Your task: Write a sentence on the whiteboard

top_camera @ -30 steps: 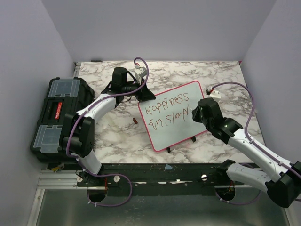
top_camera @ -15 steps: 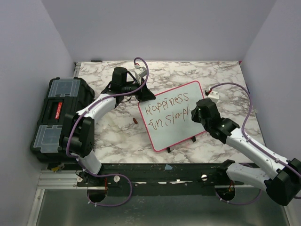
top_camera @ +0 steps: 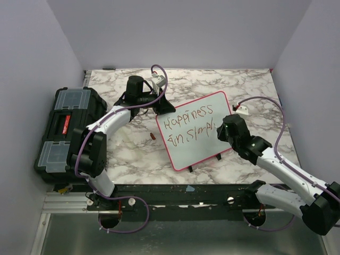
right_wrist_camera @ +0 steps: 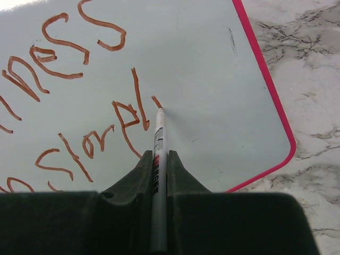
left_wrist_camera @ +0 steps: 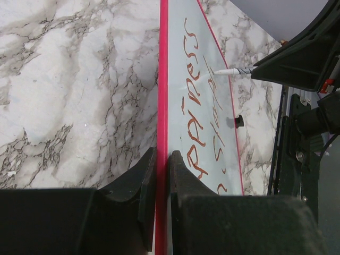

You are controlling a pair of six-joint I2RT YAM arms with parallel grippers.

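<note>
The whiteboard (top_camera: pixel 194 151), white with a pink-red frame, stands tilted on the marble table. The sentence (top_camera: pixel 188 125) on it reads about "Happiness / in Simpl" in red-brown lettering. My left gripper (top_camera: pixel 162 104) is shut on the board's top left edge, with the red frame (left_wrist_camera: pixel 162 79) between its jaws. My right gripper (top_camera: pixel 222 126) is shut on a grey marker (right_wrist_camera: pixel 158 175); the marker's tip (right_wrist_camera: pixel 160 109) touches the board at the end of a short new stroke right of the "l". The marker tip also shows in the left wrist view (left_wrist_camera: pixel 226 71).
A black toolbox (top_camera: pixel 66 130) with clear lid trays sits at the table's left edge. A small red cap (top_camera: pixel 152 136) lies on the marble left of the board. The white cable connector on my right arm shows right of the board. The board's black feet (top_camera: pixel 219 156) rest near the front edge.
My right gripper has moved a little down and right with the marker, and a short new stroke has appeared after the "l". The left gripper and the board have not moved.
</note>
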